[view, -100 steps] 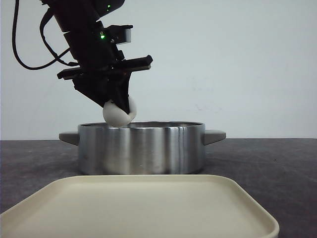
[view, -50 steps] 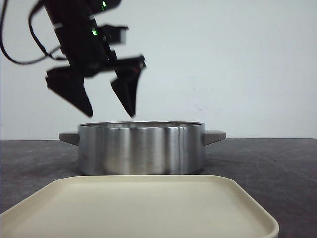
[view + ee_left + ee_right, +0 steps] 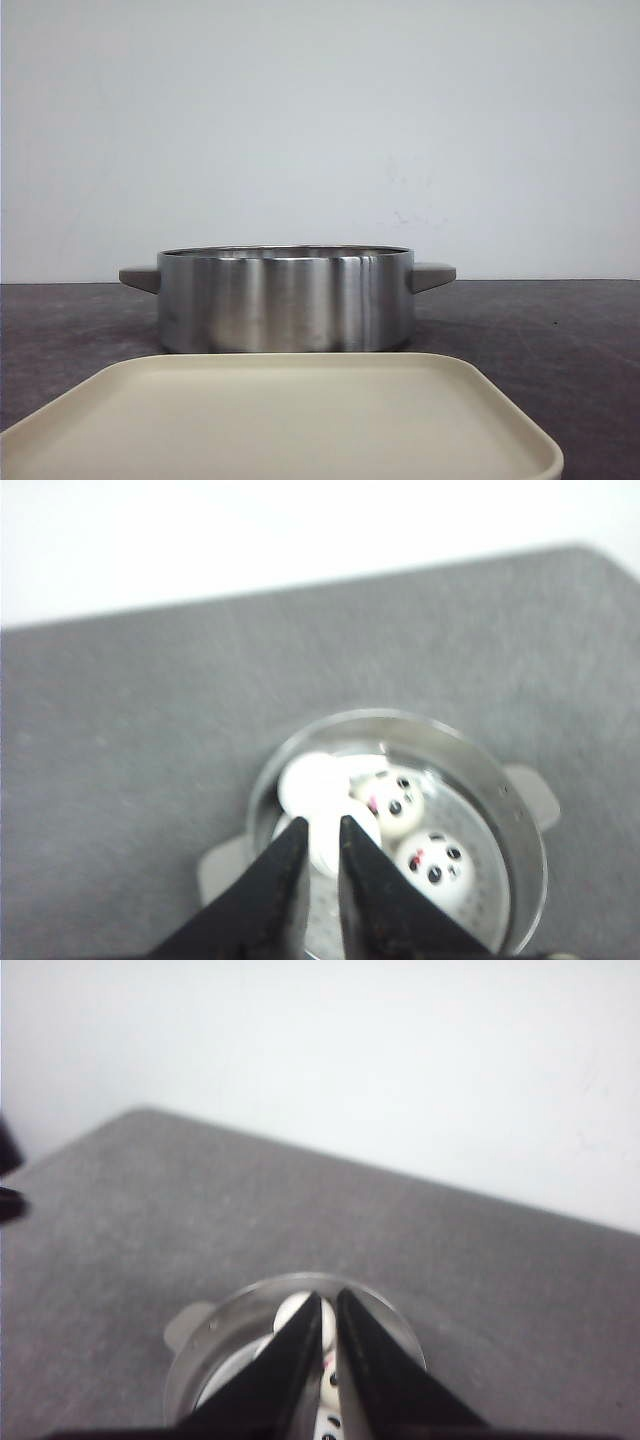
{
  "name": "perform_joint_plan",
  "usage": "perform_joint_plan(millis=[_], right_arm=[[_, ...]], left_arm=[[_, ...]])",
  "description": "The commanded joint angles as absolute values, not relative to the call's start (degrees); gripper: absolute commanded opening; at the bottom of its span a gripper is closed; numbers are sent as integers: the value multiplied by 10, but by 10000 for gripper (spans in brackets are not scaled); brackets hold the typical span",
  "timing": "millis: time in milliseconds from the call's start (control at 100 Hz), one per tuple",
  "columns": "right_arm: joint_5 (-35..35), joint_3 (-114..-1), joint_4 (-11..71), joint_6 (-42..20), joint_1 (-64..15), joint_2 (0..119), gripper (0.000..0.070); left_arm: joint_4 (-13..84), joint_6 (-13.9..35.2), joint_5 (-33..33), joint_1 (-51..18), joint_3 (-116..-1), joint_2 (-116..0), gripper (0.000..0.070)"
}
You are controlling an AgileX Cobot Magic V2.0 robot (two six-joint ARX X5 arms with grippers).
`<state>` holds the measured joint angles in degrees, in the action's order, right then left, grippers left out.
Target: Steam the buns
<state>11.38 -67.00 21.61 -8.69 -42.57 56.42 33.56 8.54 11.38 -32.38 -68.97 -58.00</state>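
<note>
Buns (image 3: 420, 835) sit inside a steel pot (image 3: 287, 300) on the dark table (image 3: 130, 740), just beyond the nearly closed, empty left gripper (image 3: 320, 840) above them. Beyond the right gripper (image 3: 328, 1325), likewise pinched nearly shut on nothing, lies the same pot. A cream tray (image 3: 280, 420) fronts the scene.
</note>
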Motion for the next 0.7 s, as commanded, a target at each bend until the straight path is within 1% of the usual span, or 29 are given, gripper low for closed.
perform_joint_plan(millis=[0, 120, 280, 400, 690], right_arm=[[123, -626, 183, -83, -431, 556, 15], [123, -574, 151, -86, -431, 527, 15], [123, -567, 150, -85, -431, 516, 15], [122, -567, 148, -85, -431, 516, 15], [121, -567, 148, -85, -431, 516, 15]], left_arm=[[336, 93, 128, -324, -672, -555, 0], [333, 113, 150, -314, -609, -486, 0], [338, 116, 152, -300, -543, -418, 0], [364, 116, 152, -300, -539, -401, 0], [364, 116, 152, -300, -539, -385, 0]])
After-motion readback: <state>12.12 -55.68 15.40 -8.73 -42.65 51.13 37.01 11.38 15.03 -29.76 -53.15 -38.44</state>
